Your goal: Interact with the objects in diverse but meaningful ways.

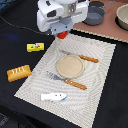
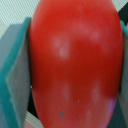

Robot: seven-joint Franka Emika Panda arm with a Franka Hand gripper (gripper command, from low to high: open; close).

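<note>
The gripper (image 1: 62, 34) is clamping the red toy tomato (image 2: 75, 65), and in the wrist view the tomato is filling almost the whole picture, with a teal-edged grey finger pad (image 2: 17, 75) pressing flat against one flank and the opposite pad only just showing at the far edge. In the exterior view the tomato (image 1: 62, 35) is peeking out as a small red patch beneath the white hand of the arm, hanging above the far edge of the pale woven placemat (image 1: 100, 65); whether it is clear of the mat or grazing it is hard to tell from here. It is looking like a smooth, glossy, hollow plastic piece, so it is probably light and stiff but slippery, and its round shape is giving the flat pads little to bite on; holding it across the widest middle, as the pads appear to be doing, seems the surest hold, since a grip nearer either end could let it squirt out. Further out on the mat, the tan round plate (image 1: 71, 66) is sitting between a wooden-handled knife (image 1: 80, 57) and a wooden-handled fork (image 1: 67, 80), and the white-and-blue toy fish (image 1: 53, 97) is lying near the mat's near edge. Off the mat on the dark tabletop, towards the exterior view's left, the yellow box (image 1: 35, 47) and the orange-brown bread loaf (image 1: 19, 73) are lying well apart from the gripper.
</note>
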